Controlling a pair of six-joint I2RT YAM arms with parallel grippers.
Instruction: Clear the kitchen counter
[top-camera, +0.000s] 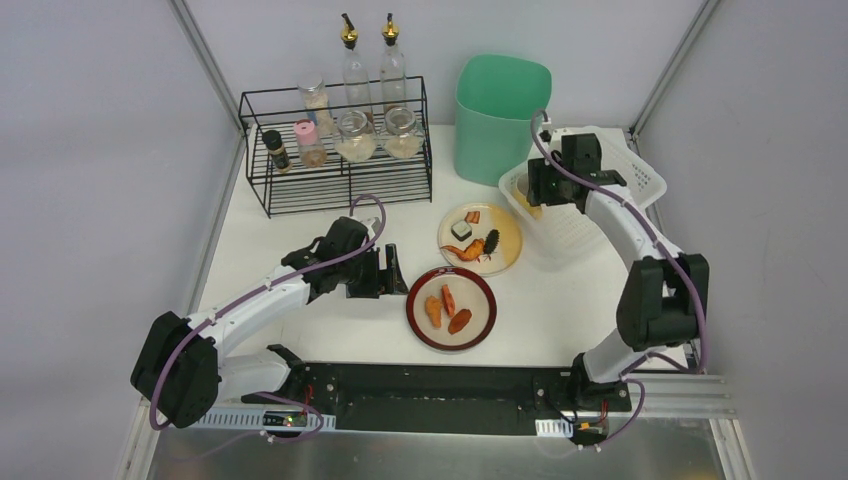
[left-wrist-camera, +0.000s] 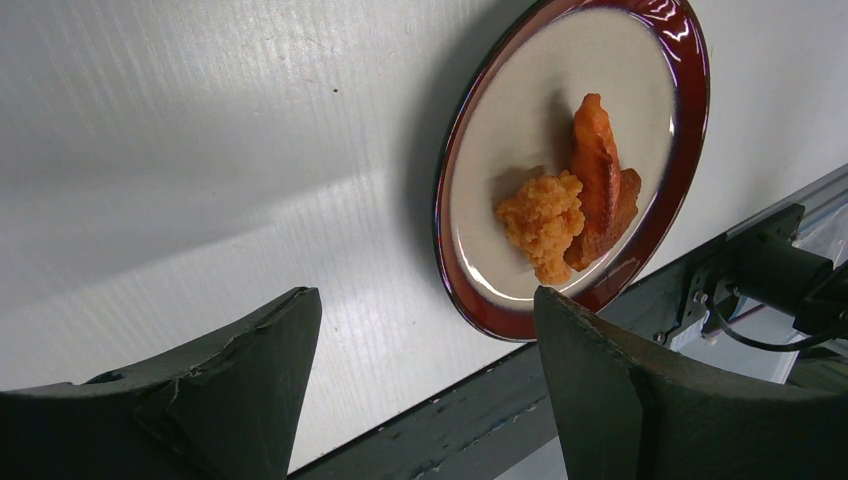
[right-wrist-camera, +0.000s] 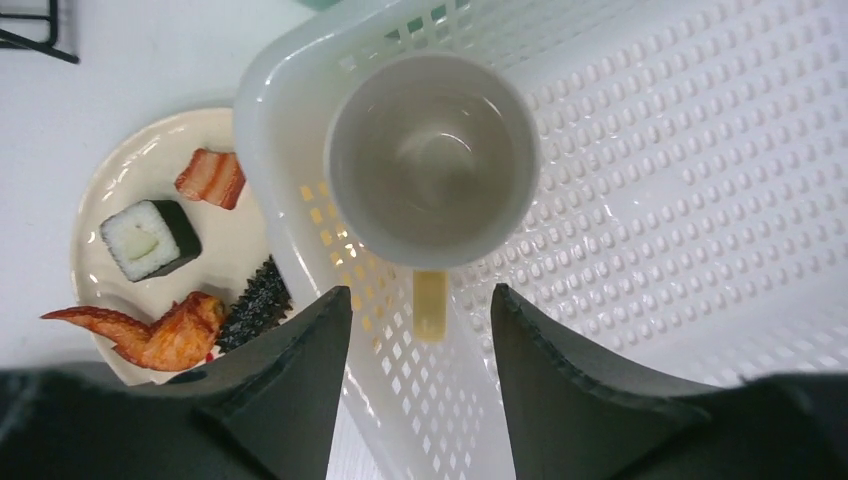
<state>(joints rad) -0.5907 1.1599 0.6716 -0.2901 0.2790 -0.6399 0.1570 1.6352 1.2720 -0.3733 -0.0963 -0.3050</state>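
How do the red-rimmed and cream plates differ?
The red-rimmed plate has a dark red rim; the cream plate has a yellow area. The red-rimmed plate holds three orange pieces; the cream plate sushi, bacon, a wing. The red-rimmed plate lies nearer the kitchen counter front edge; the cream plate beside the basket. Both are round, holding food.

Bright, even overhead light; soft shadow beside the red-rimmed plate (left-wrist-camera: 510, 120), glare on its rim, streaky sheen on the counter (left-wrist-camera: 200, 150)
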